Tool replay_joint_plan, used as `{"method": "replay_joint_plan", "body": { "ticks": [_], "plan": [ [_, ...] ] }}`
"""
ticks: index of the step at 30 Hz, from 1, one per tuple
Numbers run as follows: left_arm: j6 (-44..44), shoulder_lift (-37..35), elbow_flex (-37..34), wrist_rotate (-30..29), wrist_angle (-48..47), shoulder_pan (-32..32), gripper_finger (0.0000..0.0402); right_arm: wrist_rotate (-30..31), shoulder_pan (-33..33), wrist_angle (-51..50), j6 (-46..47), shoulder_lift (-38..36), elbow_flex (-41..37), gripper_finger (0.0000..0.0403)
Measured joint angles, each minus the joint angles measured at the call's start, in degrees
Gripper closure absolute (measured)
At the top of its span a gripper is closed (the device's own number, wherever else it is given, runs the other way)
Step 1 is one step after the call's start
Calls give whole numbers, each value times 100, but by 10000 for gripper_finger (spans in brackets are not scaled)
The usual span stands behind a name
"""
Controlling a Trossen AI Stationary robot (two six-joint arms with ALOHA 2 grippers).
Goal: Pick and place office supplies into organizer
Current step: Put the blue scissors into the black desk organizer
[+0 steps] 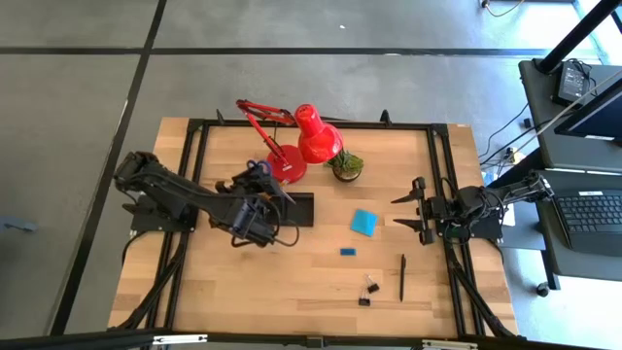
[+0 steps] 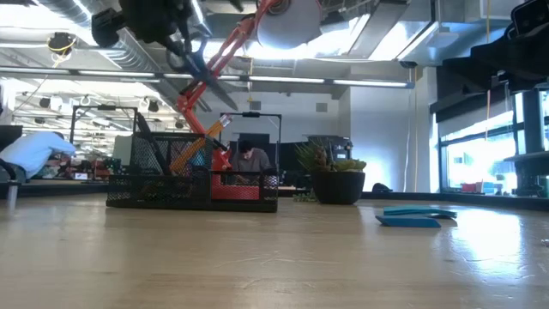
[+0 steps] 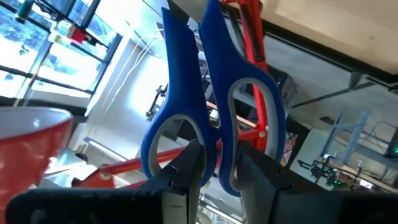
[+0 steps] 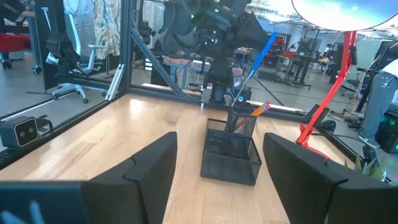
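Left wrist view: left gripper (image 3: 214, 165) clamps blue-handled steel scissors (image 3: 211, 106) between the loops.
Organizer: black wire-mesh organizer (image 2: 193, 184), table middle, under the scissors.
Do well: lower blades-first into a tall slot, clear of red desk lamp (image 1: 296, 146).
Right gripper (image 1: 408, 211): jaws wide, empty, at right edge.

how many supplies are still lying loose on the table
5: the blue note pad right of the organizer, the small blue eraser, the black binder clips, and the black pen. Others may be hidden.
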Motion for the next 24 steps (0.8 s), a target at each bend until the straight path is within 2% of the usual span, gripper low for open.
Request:
{"method": "replay_joint_plan", "body": {
  "ticks": [17, 24],
  "plan": [
    [-81, -787, -1256, -47, 12, 123, 320, 0, -2, 2, 2, 0, 0, 161],
    [484, -823, -1594, -178, 1, 296, 319, 3, -1, 6, -2, 0, 0, 161]
  ]
}}
